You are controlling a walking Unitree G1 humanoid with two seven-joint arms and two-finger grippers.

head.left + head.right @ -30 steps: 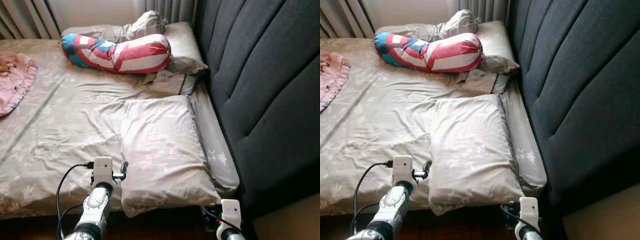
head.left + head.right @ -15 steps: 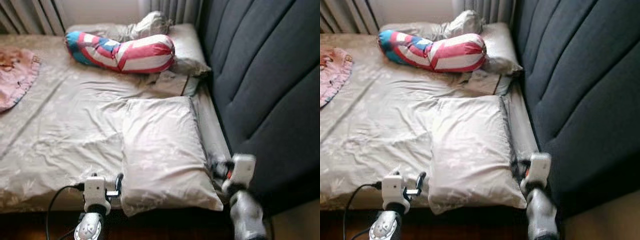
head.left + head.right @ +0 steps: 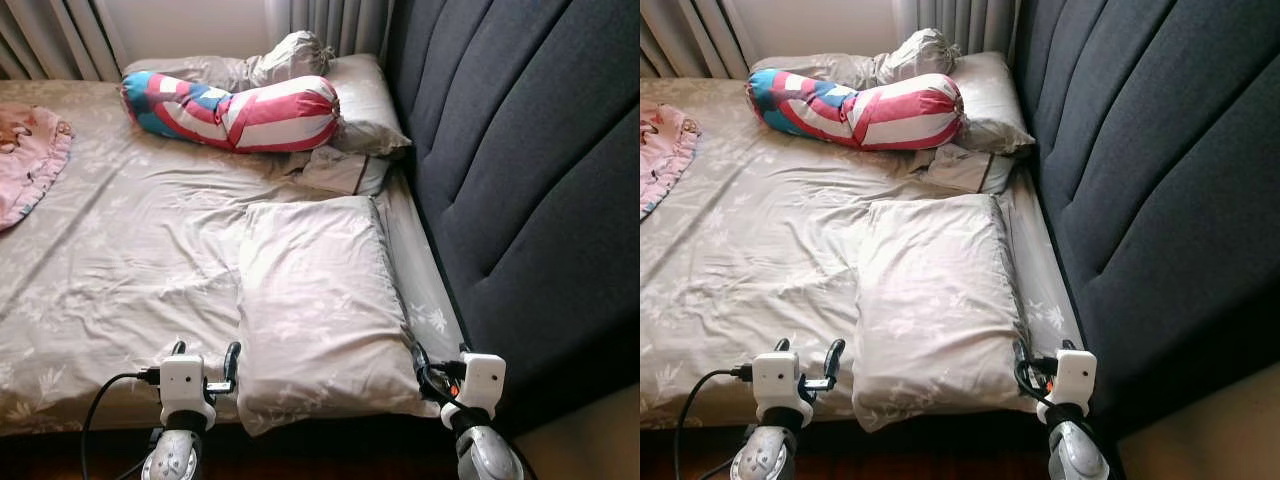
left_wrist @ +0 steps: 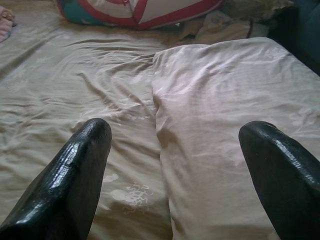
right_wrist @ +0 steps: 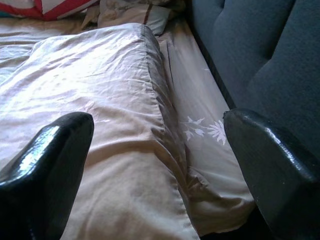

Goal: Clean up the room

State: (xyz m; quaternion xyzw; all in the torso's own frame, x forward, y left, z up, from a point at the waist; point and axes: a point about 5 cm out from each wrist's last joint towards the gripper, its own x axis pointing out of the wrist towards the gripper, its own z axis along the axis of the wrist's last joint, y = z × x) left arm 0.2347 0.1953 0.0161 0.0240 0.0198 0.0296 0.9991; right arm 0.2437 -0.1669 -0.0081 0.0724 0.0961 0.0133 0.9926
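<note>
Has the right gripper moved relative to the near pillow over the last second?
Yes. The right gripper rose from below the bed edge to the near pillow's right corner, beside the headboard.

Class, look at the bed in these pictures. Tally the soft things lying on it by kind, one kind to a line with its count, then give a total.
Beige pillows: 2 (near pillow, far pillow)
Striped bolster: 1
Pink blanket: 1
Crumpled cloths: 2 (cloth by the bolster, cloth behind it)
Total: 6
</note>
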